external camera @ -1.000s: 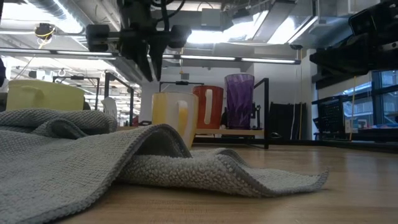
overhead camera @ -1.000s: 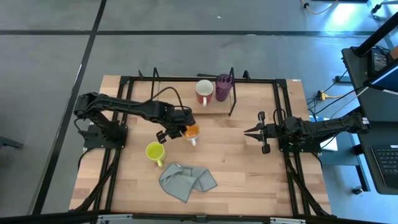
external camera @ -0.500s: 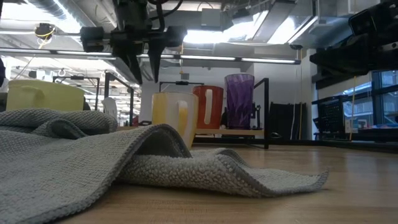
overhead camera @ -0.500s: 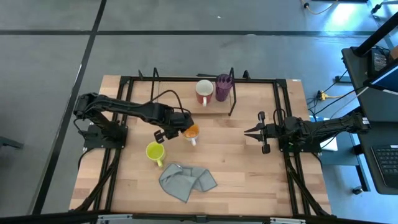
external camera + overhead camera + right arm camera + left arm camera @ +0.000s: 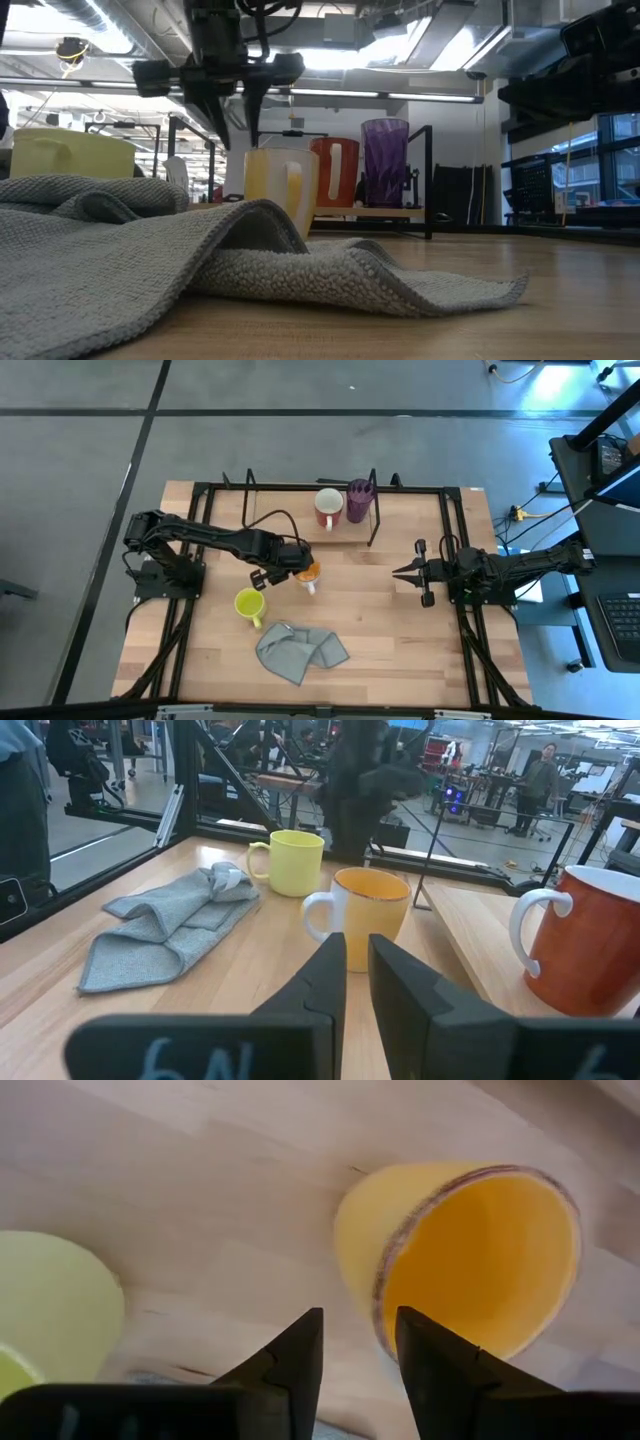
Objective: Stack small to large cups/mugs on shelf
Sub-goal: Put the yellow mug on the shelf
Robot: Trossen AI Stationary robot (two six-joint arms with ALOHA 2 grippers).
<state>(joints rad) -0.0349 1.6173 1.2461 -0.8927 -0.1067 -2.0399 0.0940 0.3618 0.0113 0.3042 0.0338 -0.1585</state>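
The wire shelf [image 5: 372, 520] stands beyond the left gripper [image 5: 283, 573], at the table's far edge, and already carries the purple tumbler [image 5: 359, 500] with the red mug [image 5: 328, 508] close beside it; the biggest vessels sit at one end, probably so the smaller ones can follow in order of size. The grey cloth [image 5: 300, 651] lies crumpled on the near side of that gripper and has no part in the stacking.

The left gripper hangs just above the orange mug [image 5: 470, 1260], its fingers a narrow gap apart and straddling the near rim, one inside the mouth line and one outside. It looks set to pinch the wall rather than the handle, which points away toward the cloth. The mug stands upright on the wood, not yet lifted.

The small yellow mug [image 5: 248, 603] waits close beside the gripper, toward the table's front.

The right gripper [image 5: 409, 573] rests well apart, facing the mugs, its fingers nearly together and empty.

No brand or label is readable on any vessel.
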